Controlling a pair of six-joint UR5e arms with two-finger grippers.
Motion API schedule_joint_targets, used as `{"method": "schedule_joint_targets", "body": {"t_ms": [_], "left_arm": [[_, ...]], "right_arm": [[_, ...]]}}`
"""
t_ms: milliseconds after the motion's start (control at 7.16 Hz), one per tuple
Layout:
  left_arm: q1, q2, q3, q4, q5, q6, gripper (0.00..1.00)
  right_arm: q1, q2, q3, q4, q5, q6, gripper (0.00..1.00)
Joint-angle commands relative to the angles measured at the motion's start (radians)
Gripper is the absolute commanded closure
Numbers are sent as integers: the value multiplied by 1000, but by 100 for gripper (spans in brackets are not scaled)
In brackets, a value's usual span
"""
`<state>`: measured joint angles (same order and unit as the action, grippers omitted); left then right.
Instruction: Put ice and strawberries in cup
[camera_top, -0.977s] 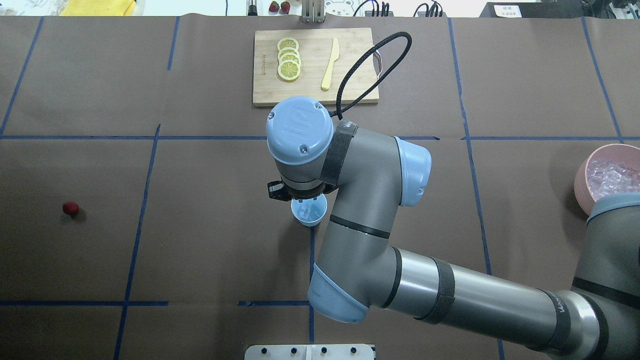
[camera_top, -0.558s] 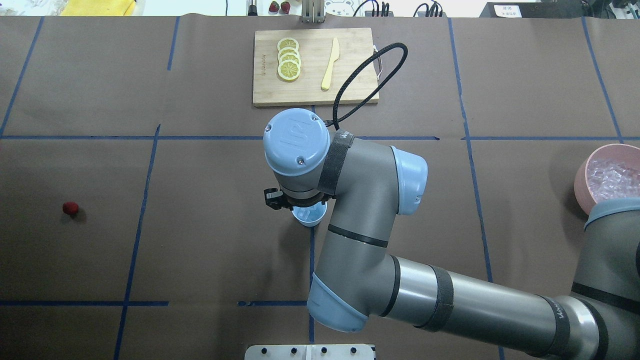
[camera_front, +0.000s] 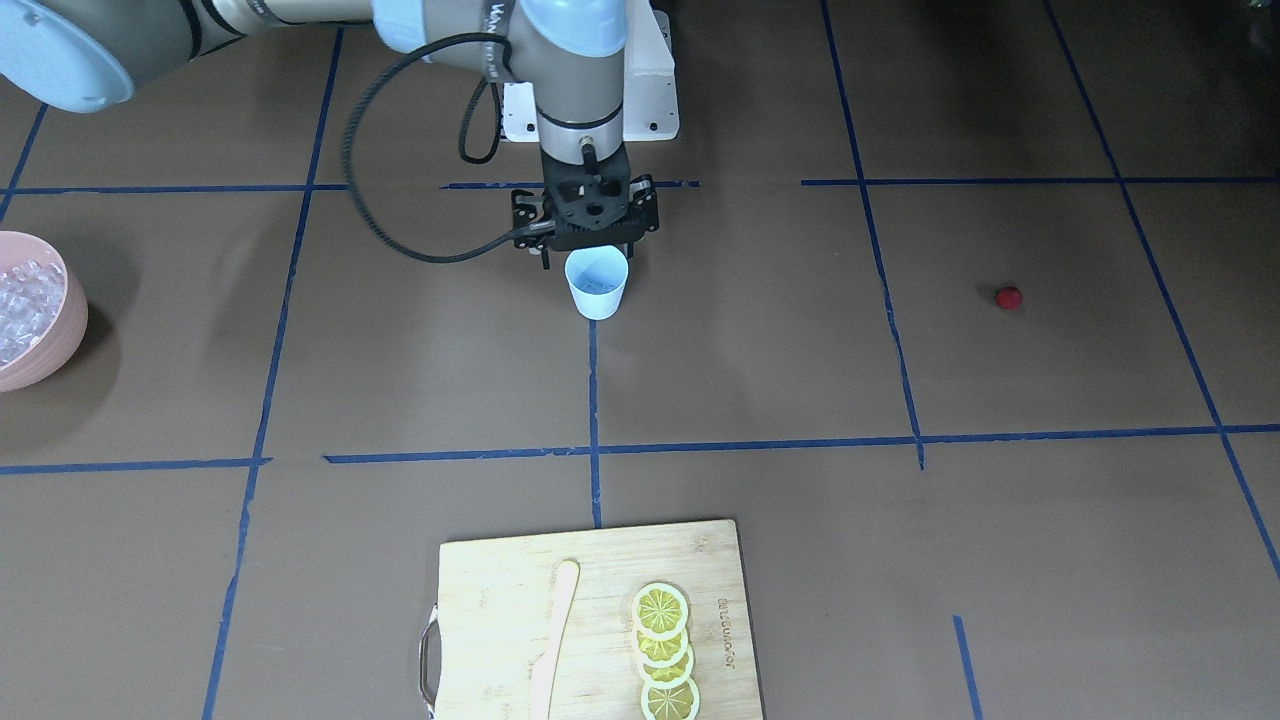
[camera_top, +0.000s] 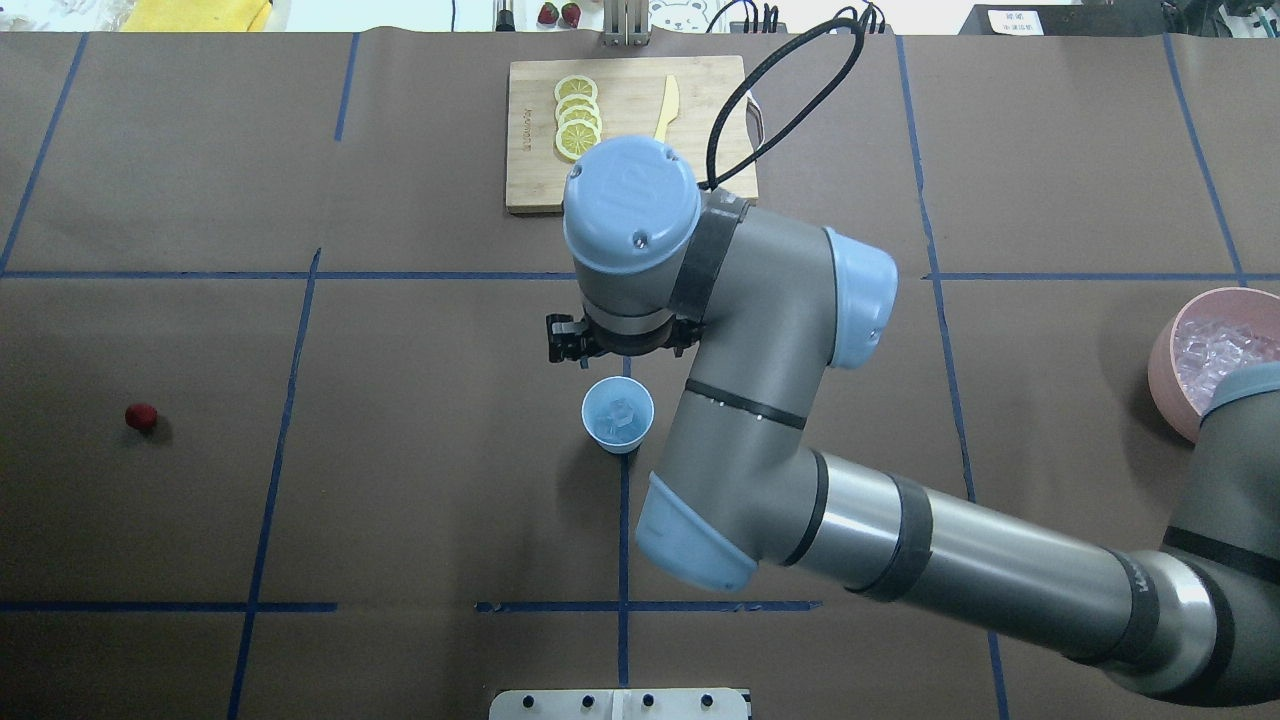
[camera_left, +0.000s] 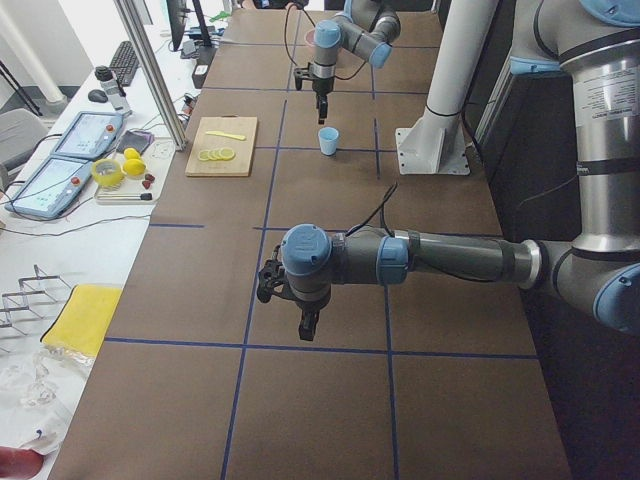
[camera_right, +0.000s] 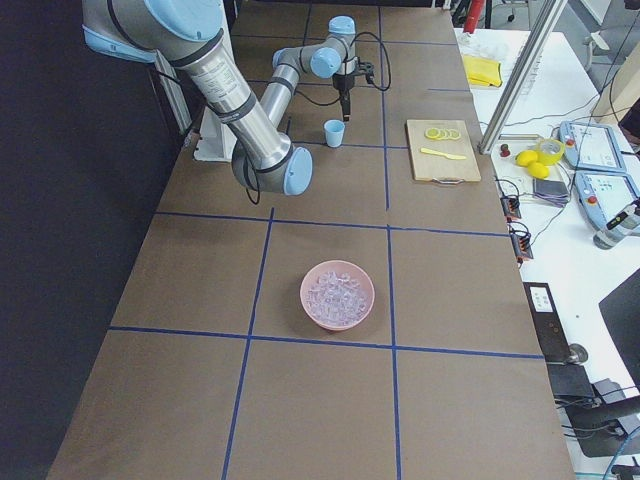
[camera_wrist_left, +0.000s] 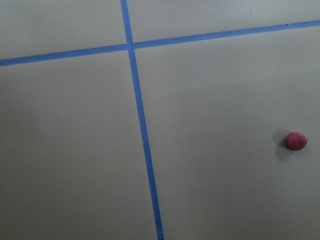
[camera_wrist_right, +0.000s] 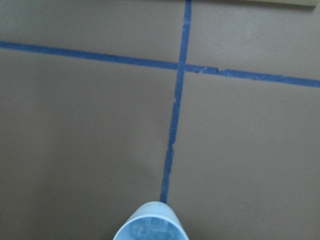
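Observation:
The pale blue cup (camera_top: 618, 415) stands upright at mid-table, with ice cubes (camera_top: 623, 411) in it. It also shows in the front view (camera_front: 597, 284) and at the bottom edge of the right wrist view (camera_wrist_right: 150, 229). My right gripper (camera_front: 590, 250) hangs open and empty just above and beside the cup, on the cutting-board side. More ice (camera_top: 1222, 352) fills the pink bowl (camera_top: 1162, 372) at the far right. The red strawberry (camera_top: 141, 416) lies alone at the left and shows in the left wrist view (camera_wrist_left: 296, 141). My left gripper (camera_left: 305, 322) hovers over the table. I cannot tell whether it is open.
A wooden cutting board (camera_top: 630, 190) with lemon slices (camera_top: 577, 120) and a yellow knife (camera_top: 668, 100) lies at the far side, partly behind my right wrist. Blue tape lines cross the brown table cover. The right forearm spans the near right of the table.
My right wrist has lifted and moved off the cup toward the cutting board. The cup's mouth, half covered before, is now fully in view with ice inside.

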<state>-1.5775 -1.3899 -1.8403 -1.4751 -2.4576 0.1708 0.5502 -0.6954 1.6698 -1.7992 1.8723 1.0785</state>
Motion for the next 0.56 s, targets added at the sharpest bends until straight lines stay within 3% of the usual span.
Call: {"method": "schedule_joint_targets", "body": {"t_ms": [0, 419], "left_arm": [[1, -40, -4, -52, 2, -8, 0], [2, -105, 53, -157, 2, -14, 0]], "right_arm": [[176, -44, 4, 0, 161, -105, 0], [456, -293, 102, 1, 290, -556, 0]]}}
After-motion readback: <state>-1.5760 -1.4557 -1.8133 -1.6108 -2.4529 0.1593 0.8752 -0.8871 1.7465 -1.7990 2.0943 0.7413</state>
